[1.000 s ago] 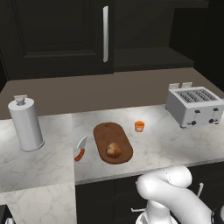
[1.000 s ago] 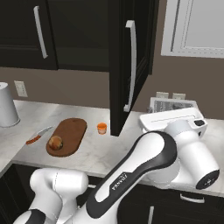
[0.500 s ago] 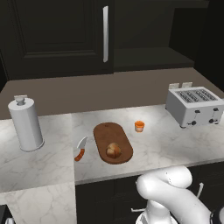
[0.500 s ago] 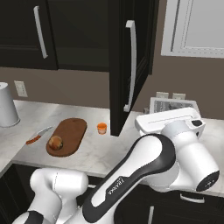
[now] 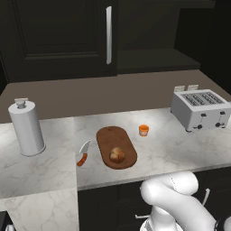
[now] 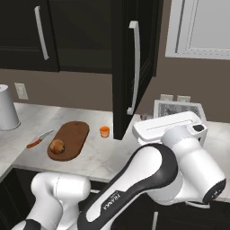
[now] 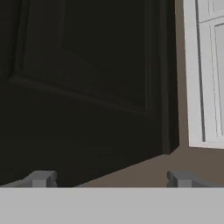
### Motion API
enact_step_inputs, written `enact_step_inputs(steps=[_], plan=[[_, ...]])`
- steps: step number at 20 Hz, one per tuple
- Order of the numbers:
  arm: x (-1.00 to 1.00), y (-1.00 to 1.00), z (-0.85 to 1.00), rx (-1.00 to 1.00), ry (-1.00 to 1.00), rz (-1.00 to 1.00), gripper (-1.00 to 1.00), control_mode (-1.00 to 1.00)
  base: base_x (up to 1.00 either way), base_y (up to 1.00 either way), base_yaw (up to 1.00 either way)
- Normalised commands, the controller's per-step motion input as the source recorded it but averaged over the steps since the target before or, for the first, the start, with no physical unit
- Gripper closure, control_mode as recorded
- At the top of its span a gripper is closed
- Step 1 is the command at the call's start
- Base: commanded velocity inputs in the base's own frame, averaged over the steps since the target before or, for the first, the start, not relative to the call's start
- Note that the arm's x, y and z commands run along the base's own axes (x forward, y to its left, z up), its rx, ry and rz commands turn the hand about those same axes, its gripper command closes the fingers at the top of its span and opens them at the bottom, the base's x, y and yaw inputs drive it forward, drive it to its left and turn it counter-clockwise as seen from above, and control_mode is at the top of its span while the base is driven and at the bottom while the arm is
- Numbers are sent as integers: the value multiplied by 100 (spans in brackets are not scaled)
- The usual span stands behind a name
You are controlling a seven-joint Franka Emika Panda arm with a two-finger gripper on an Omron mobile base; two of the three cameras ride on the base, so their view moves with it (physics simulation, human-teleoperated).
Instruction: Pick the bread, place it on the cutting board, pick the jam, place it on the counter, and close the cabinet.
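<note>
Bread roll [image 5: 117,155] resting on cutting board [image 5: 111,139]; jam jar [image 5: 144,130] standing on marble counter [image 5: 171,149], just beside board. Remaining thing: cabinet door [image 6: 133,67], standing open, edge-on in right base view. Gripper [image 7: 109,180] facing door's panelled face, fingertips [image 7: 40,179] spread wide, holding nothing. Door judged rigid, hinged, swinging light; best pushing flat on panel far from hinge, or hooking silver bar handle [image 6: 135,66]. Slick finish possibly slipping under glancing contact.
</note>
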Motion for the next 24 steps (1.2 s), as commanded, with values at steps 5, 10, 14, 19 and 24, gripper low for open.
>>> enact_step_inputs(steps=[5, 10, 14, 19, 24], plan=[[-33, 22, 15, 0, 1, 6, -100, -100, 0, 0, 0], [-26, 28, 15, 0, 0, 5, -100, -100, 0, 0, 0], [-21, 30, 14, 0, 0, 4, -100, -100, 0, 0, 0], [-17, 34, 12, 0, 1, 3, -100, -100, 0, 0, 0], [-12, 37, 12, 0, 1, 3, -100, -100, 0, 0, 0]])
